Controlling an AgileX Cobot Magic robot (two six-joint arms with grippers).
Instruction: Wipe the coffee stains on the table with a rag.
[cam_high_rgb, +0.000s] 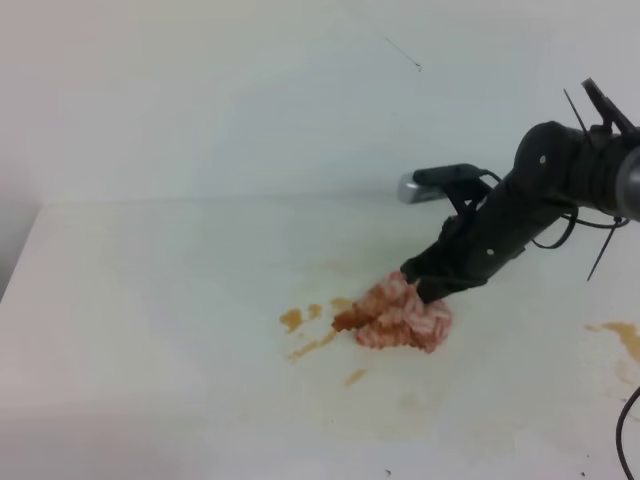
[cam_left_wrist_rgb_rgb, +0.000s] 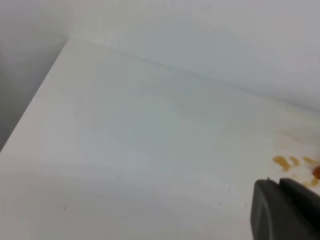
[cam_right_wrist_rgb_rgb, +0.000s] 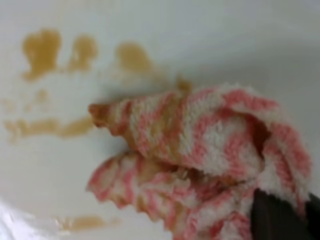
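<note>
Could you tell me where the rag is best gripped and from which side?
Take the rag at its raised rear bunch, from above and the right, as the right tool does: the cloth heaps highest there, and its loose left end faces most of the coffee stains.

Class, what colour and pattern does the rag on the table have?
Pink-red and white stripes, with brownish staining; the rag shows best in the right wrist view.
</note>
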